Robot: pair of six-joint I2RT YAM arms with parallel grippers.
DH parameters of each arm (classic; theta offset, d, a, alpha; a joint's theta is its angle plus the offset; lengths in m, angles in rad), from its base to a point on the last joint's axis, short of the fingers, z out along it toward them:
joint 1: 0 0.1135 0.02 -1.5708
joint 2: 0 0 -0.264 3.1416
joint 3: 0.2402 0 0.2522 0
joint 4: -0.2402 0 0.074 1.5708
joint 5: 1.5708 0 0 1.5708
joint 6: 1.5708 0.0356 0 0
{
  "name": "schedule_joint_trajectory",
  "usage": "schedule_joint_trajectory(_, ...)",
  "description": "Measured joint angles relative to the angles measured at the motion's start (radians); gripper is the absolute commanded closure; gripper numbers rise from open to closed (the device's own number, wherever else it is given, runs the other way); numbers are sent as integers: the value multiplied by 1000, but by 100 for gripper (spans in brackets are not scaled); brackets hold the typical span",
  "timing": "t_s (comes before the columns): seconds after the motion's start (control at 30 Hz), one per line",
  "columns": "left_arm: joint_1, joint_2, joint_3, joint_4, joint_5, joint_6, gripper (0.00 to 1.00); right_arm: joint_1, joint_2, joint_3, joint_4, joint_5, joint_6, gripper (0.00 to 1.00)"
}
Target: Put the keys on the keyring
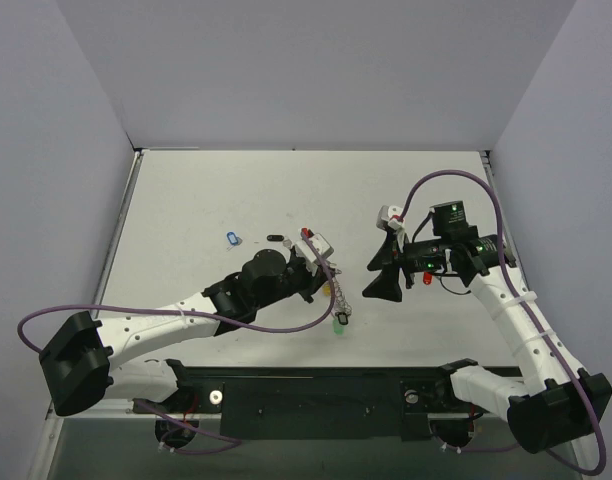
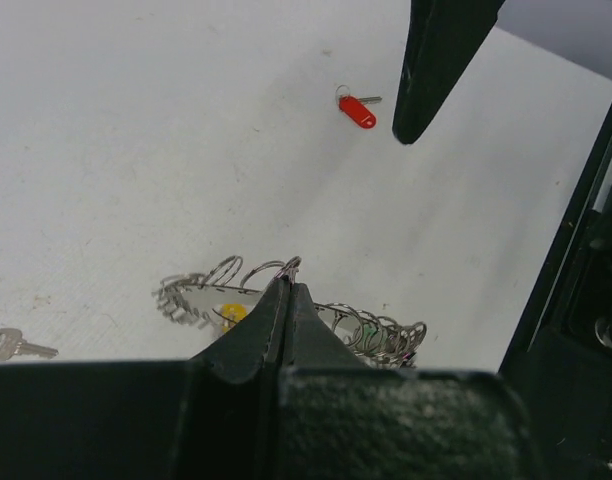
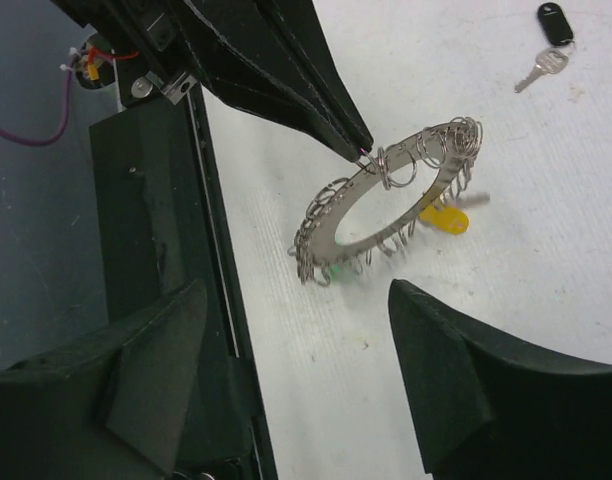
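Pinching one wire loop (image 3: pixel 394 170) on the rim of the keyring (image 3: pixel 331 235), the left gripper (image 3: pixel 361 150) is holding its fingers pressed together and the ring tilted, well above the table (image 2: pixel 136 150). The right gripper (image 3: pixel 296 290) is hovering just beside it, fingers spread wide and gripping nothing. A yellow-tagged key (image 3: pixel 444 217) is lying beneath the raised side, a green-tagged key (image 3: pixel 331 272) is sitting beneath the low edge, and a red-tagged key (image 2: pixel 357 110) and a black-tagged key (image 3: pixel 554 20) are lying apart.

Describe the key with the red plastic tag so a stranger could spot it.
On the white table, find the large silver wire-looped ring in the left gripper. The red-tagged key lies beyond it, by a black fingertip; the ring-side tag is yellow.
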State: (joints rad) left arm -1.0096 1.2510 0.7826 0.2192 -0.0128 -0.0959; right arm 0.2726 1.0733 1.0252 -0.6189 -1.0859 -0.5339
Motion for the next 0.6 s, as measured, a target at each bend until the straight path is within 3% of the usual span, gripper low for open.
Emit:
schedule_joint_trajectory(0.13,-1,-13,-55,94,19,-40,100,31,53,0,-6,-24,-35,53)
schedule_joint_trajectory(0.5,-3,-22,-138,239,85,-150,100,108,120,16,-27,-14,-63,54)
schedule_joint_trajectory(0.6,-2,-31,-167,247,116,-150,100,104,165,58,-86,-33,-139,60)
